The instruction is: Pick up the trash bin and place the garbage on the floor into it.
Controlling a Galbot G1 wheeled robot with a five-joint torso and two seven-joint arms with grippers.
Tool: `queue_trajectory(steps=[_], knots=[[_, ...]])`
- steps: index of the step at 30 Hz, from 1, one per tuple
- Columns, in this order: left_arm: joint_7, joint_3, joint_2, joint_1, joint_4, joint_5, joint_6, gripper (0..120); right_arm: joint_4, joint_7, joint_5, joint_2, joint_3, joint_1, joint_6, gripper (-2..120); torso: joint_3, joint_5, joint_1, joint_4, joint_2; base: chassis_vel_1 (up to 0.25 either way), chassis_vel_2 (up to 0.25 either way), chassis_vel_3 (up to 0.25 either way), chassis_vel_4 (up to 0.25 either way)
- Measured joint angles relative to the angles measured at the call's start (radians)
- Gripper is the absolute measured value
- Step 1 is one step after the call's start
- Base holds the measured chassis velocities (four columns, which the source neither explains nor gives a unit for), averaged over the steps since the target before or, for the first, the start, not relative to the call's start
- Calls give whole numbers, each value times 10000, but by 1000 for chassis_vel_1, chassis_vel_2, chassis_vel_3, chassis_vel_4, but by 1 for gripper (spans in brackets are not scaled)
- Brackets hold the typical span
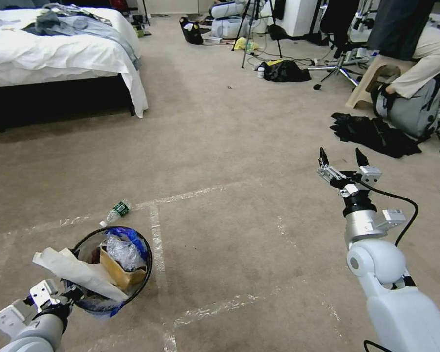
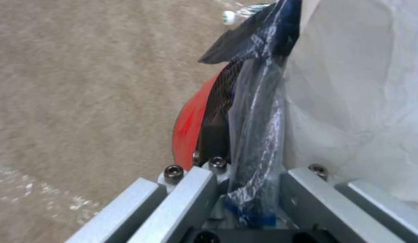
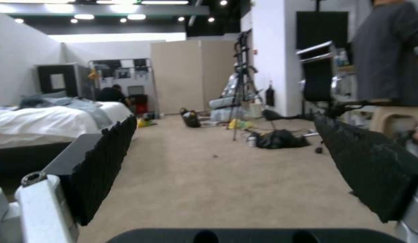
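two arms frame the carpet, with the work at the left. low at the left of the head view the left gripper point(image 1: 66, 293) clamps the near rim of the trash bin point(image 1: 144, 274), its fingers closed on the black rim and the blue-edged liner; the left wrist view shows that liner bunched between the metal fingers point(image 2: 191, 189) with the red base beside it. the bin holds a brown cardboard piece point(image 1: 124, 275), crinkled clear plastic point(image 1: 123, 252) and a crumpled white paper point(image 1: 80, 271) that hangs over the near rim. just beyond the bin a clear bottle point(image 1: 116, 212) with a green label lies on the floor point(image 1: 239, 146) near a whitish tape line. well apart at the right, the right gripper point(image 1: 342, 159) hovers above bare carpet, its black fingers point(image 3: 107, 162) spread wide and holding nothing.
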Motion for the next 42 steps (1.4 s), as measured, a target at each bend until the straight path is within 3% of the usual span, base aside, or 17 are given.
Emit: queue_trajectory(steps=[30, 42], knots=[[-19, -26, -9, 87, -31, -12, -21, 0, -177, -244, -27, 250, -216, -38, 215, 100, 1, 0, -1, 3, 0, 103, 99, 100, 100], [1, -74, -22, 93, -56, 10, -47, 0, -254, -327, -132, 315, -232, -45, 223, 100, 1, 2, -1, 0, 0, 6, 10, 10, 7]])
